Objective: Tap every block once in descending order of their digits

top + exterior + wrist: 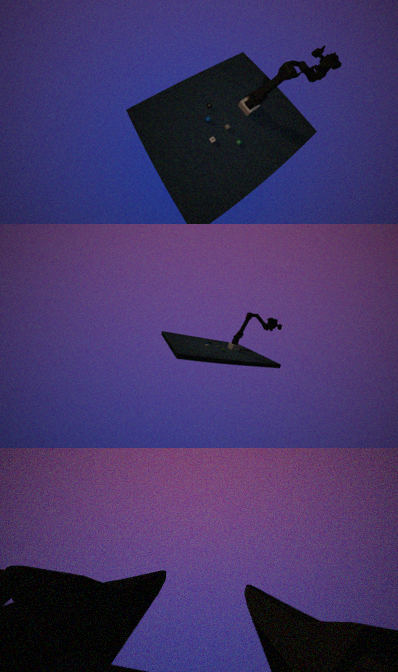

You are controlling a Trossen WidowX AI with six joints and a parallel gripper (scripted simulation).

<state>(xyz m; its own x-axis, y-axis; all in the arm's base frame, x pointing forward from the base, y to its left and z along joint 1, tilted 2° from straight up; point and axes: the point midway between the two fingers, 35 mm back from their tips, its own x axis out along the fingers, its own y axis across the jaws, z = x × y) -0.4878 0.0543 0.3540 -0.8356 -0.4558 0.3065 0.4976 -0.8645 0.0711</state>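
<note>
Several small blocks lie apart on the dark table (174,149) (193,348): a dark block (209,106), a blue block (208,119) just beside it, a tan block (227,126) nearer the arm base, a white block (212,139) and a green block (238,142) (223,350). Their printed digits are too small and dim to read. My gripper (205,581) is open, with nothing between its fingertips. It is held high and out beyond the table edge, on the far side of the arm base from the blocks, and touches none of them. No block shows in the wrist view.
The arm base stands on a pale mount (245,109) (231,346) on the table, to the right of the blocks in the top view. The arm (287,71) (245,325) reaches up and away over the table's edge. The scene is dim and grainy.
</note>
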